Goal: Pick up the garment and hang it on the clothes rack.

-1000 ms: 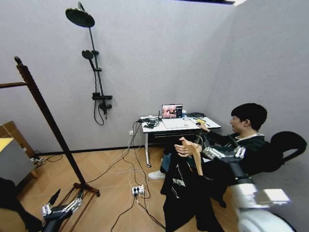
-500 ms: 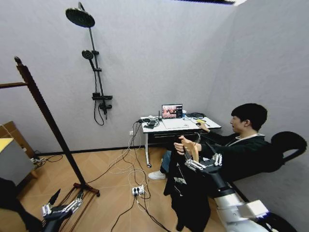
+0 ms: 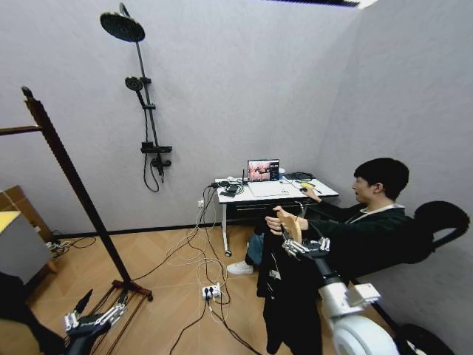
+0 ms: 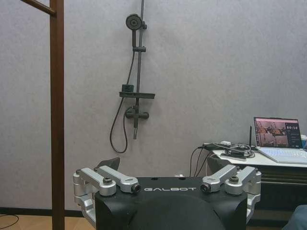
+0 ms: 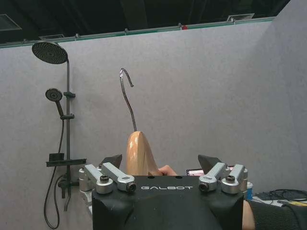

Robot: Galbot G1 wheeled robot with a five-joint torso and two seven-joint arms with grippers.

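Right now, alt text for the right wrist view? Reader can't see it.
The right gripper, fingers open, sits just short of a light wooden hanger whose metal hook rises against a grey wall. A person's fingertip shows at the hanger, and a black shower pole stands farther along the wall.

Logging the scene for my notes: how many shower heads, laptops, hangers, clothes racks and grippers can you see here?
Shower heads: 2, large and small
Laptops: 1
Hangers: 1, carrying the black garment
Clothes racks: 1
Grippers: 2, left gripper and right gripper
Total: 7
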